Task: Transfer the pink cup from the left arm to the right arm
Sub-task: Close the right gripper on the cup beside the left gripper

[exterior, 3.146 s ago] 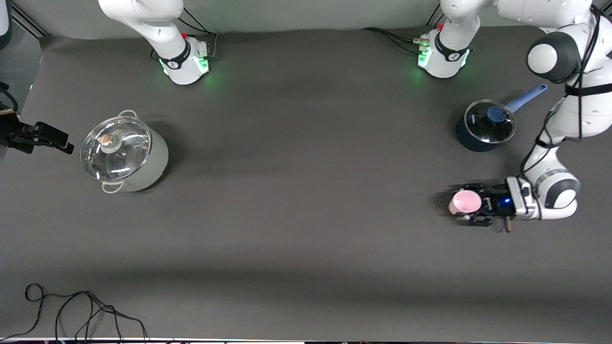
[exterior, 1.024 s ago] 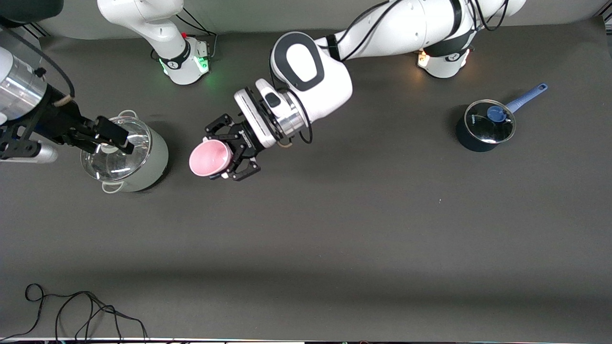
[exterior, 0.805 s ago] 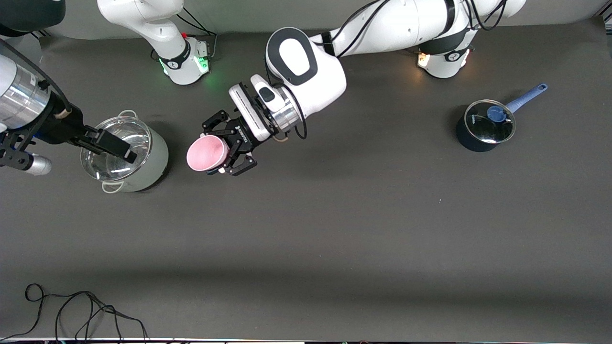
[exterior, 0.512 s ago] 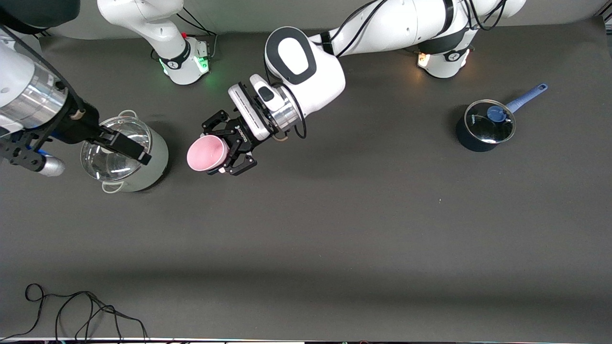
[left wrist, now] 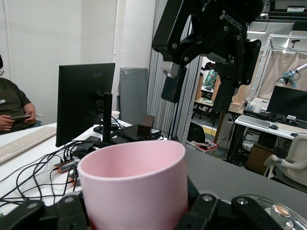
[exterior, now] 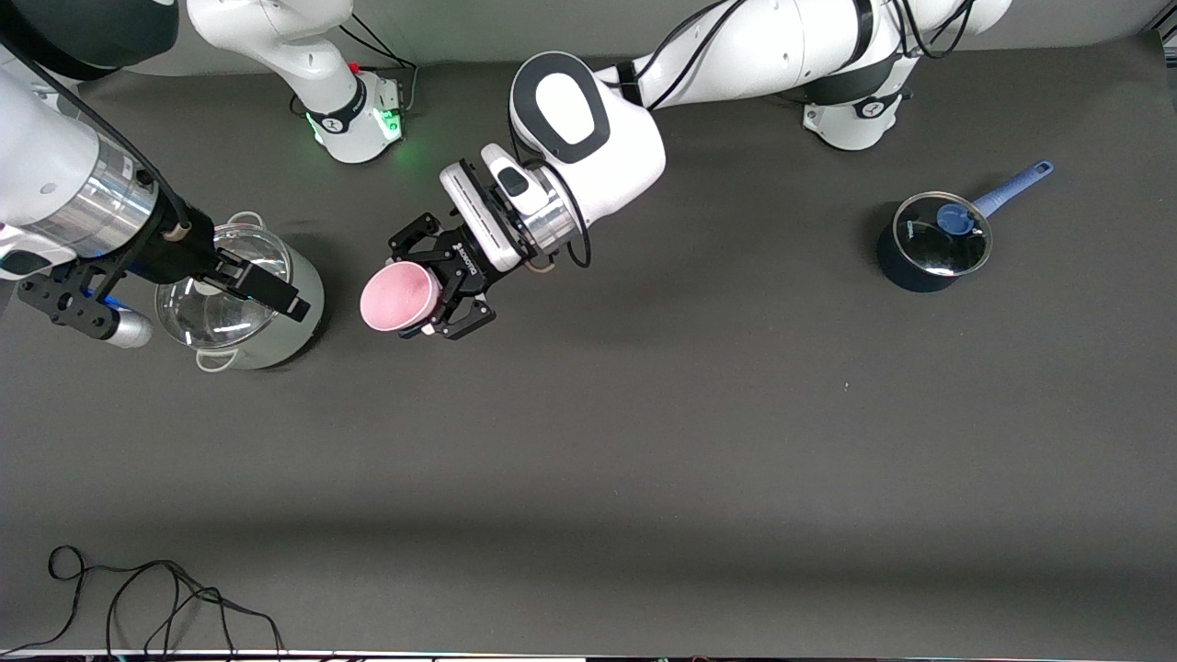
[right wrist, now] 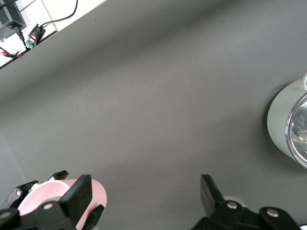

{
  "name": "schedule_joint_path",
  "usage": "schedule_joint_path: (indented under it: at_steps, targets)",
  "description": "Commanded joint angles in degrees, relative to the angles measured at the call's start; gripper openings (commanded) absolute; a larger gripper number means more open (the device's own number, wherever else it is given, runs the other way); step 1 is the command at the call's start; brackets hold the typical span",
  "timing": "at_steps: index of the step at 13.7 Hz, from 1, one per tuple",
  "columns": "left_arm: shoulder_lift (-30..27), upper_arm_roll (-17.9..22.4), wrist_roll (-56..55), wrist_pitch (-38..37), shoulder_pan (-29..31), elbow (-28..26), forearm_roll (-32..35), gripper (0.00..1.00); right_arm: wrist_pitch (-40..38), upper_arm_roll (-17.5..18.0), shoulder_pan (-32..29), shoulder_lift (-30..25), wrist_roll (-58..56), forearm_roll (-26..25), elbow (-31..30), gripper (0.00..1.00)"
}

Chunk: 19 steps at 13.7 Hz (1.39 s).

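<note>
The pink cup [exterior: 400,297] is held upright in the air over the table's middle, its mouth turned up. My left gripper [exterior: 430,287] is shut on its base. In the left wrist view the pink cup [left wrist: 134,184] fills the space between the left gripper [left wrist: 136,213] jaws. My right gripper [exterior: 290,303] hangs open over the grey-green pot [exterior: 241,299], a short gap from the cup's mouth. In the right wrist view the right gripper [right wrist: 146,201] holds nothing, and the pink cup [right wrist: 36,199] shows past one finger [right wrist: 79,194].
The grey-green pot has a glass lid and stands toward the right arm's end. A dark blue saucepan [exterior: 931,244] with a glass lid and blue handle stands toward the left arm's end. Loose black cable [exterior: 138,598] lies by the table's near edge.
The left arm carried the cup from its own end of the table to the middle and now holds still. The right gripper has moved over the pot toward the cup.
</note>
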Motion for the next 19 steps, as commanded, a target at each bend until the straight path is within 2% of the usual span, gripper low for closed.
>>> schedule_joint_path:
  at_steps: [1,5,8,10,13,19]
  targets:
    - [-0.5,1.1,-1.8,0.9,-1.2,0.9,1.1,0.0,-0.1,-0.4,1.8,3.4,6.0,0.7,2.4,1.0]
    - [-0.5,1.2,-1.8,1.0,-1.2,0.8,1.4,0.0,-0.3,-0.4,3.7,5.9,9.8,1.4,7.2,1.0]
    - [-0.5,1.4,-1.8,1.0,-1.2,0.8,1.5,0.0,-0.4,-0.6,3.5,5.2,8.6,0.6,7.7,1.0]
    - [-0.5,3.0,-1.9,1.0,-1.2,0.8,1.4,0.0,-0.6,-0.8,3.5,5.0,5.9,0.4,8.2,1.0]
    - [-0.5,3.8,-2.0,1.1,-1.2,0.9,1.5,0.0,-0.7,-0.4,6.2,5.0,6.9,-5.1,8.4,1.0]
    - [-0.5,3.8,-2.0,2.3,-1.3,0.9,1.5,0.0,0.0,-0.1,7.6,6.5,9.5,-4.1,10.2,1.0]
